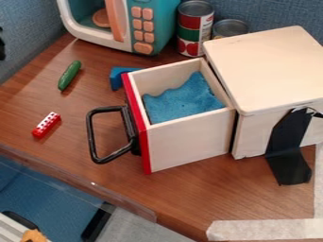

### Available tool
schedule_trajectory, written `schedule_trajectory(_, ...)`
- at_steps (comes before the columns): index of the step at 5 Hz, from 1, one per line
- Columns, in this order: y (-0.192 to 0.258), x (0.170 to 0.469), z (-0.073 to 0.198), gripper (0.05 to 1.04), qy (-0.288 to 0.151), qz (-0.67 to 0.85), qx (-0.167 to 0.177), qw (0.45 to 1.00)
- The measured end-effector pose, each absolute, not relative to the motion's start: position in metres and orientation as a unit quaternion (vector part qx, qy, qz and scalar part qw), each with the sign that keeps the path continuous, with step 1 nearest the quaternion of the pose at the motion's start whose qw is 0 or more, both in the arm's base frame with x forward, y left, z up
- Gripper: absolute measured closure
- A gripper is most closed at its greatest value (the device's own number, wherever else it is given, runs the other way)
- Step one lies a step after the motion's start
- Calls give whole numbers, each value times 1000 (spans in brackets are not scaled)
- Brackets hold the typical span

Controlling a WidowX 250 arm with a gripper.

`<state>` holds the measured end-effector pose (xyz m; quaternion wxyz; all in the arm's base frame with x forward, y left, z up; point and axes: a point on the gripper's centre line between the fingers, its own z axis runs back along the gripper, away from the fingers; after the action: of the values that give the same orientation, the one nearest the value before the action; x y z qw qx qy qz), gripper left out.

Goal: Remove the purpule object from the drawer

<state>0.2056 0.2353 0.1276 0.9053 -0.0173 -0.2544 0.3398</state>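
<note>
Camera view: a blue, wavy-edged piece [183, 101] lies inside the open drawer [189, 144]. Left of the drawer, on the bench [79, 113], lies a red block [46, 125]. Far to the drawer's upper left is perhaps the claw [2, 43]; apart or together, I cannot tell.
</note>
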Motion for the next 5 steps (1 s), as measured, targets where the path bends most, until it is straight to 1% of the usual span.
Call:
schedule_trajectory(1, 251, 213, 102, 377, -241, 340, 3, 909)
schedule_trajectory(2, 271, 222, 86, 377, -233, 342, 23, 910)
schedule_trajectory(3, 281, 223, 65, 377, -217, 347, 31, 912)
schedule_trajectory(5, 278, 229, 37, 377, -188, 330, 27, 925)
